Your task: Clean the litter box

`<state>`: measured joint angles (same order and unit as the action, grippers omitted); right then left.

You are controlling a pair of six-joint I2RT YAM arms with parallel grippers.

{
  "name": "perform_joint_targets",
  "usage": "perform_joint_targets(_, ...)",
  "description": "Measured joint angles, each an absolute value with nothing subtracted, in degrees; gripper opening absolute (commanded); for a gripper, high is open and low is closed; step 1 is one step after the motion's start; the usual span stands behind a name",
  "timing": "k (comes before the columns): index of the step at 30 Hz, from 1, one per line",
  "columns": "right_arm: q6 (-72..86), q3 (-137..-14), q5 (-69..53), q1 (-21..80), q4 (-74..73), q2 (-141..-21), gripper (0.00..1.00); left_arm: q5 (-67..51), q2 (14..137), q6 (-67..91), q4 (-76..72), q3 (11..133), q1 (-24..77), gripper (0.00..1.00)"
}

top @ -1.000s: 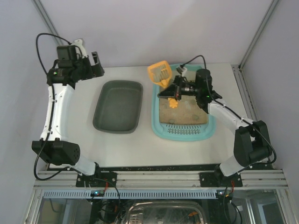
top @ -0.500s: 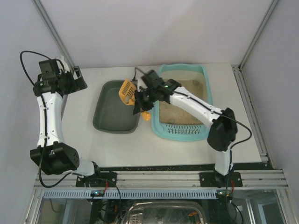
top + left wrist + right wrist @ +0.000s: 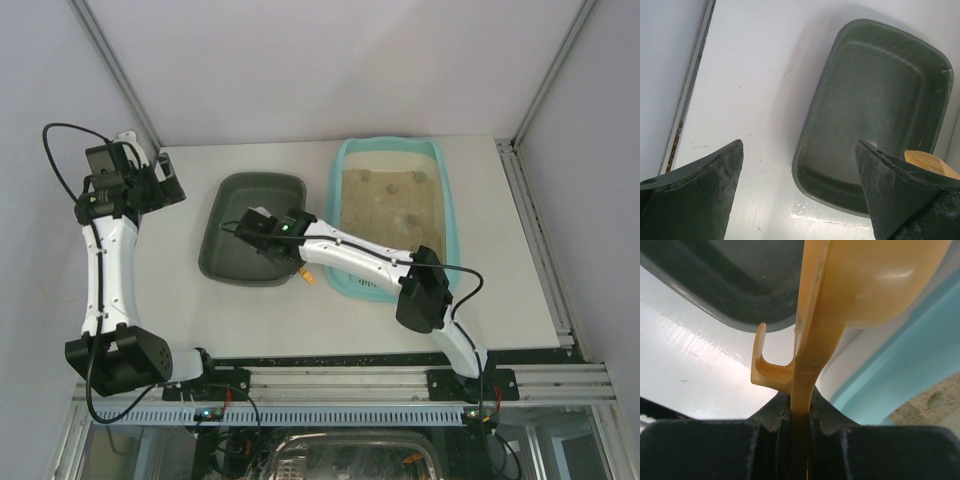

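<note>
At the near edge of the white worktop [image 3: 500, 300] two arms are bolted. The right arm is stretched leftwards across the near end of the litter box [image 3: 448, 215], so most of that end is covered. The right gripper [image 3: 800, 415] is seen clamped tight on the handle of one orange-yellow plastic scoop [image 3: 812, 347]. The handle's hook shows just above the fingers, over the strip of worktop between the two containers. The scoop's head is held over the near right corner of the dark grey-green tray [image 3: 232, 215]. Two containers are counted. The grey-green tray is placed in the left half of the worktop, and apart from the scoop head nothing can be made out inside it. The light-turquoise litter box is set just beside it to the right, not touching. It runs lengthwise from close to the far edge back towards the near edge, in the right half of the worktop. It is filled with beige sandy litter [image 3: 385, 225], in whose far half at least four small darker lumps can be made out. By the far left corner, the left gripper [image 3: 799, 150] is held above the worktop with its fingers spread wide and nothing between them.
</note>
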<state>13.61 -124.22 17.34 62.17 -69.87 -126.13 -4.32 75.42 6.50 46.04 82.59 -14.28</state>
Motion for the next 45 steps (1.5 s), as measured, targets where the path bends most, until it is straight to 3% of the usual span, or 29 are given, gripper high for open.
perform_joint_targets(5, 12.95, -124.29, 22.20, 62.61, -70.43, -126.10, 0.00, -4.36, 74.85, 6.55, 44.82, 82.63, -14.04, 0.95)
perform_joint_targets(8, 14.35, -122.32, 17.23, 59.61, -69.63, -123.68, 0.00, -3.86, 74.85, 5.48, 44.75, 83.05, -10.74, 0.96)
perform_joint_targets(11, 16.86, -110.48, 8.12, 52.66, -65.39, -113.12, 0.00, -3.20, 75.72, 3.70, 44.93, 84.68, -0.69, 0.99)
perform_joint_targets(14, 18.72, -95.85, -0.99, 39.40, -63.26, -96.20, 0.00, -5.34, 79.64, 4.21, 44.29, 89.01, 9.61, 1.00)
perform_joint_targets(17, 19.75, -86.59, -6.55, 25.82, -62.02, -82.87, 0.00, -9.32, 87.09, 9.98, 44.10, 96.29, 14.92, 1.00)
perform_joint_targets(20, 19.88, -79.59, -11.75, 22.39, -62.74, -77.01, 0.00, -12.82, 95.94, 19.07, 42.24, 103.53, 16.93, 1.00)
perform_joint_targets(29, 20.23, -65.54, -20.53, 21.69, -59.31, -85.14, 0.00, -11.20, 109.30, 40.77, 42.96, 104.77, 24.95, 1.00)
perform_joint_targets(45, 20.71, -77.56, -34.17, 19.64, -64.60, -102.91, 0.00, -12.62, 113.45, 56.40, 35.03, 96.95, 27.40, 0.99)
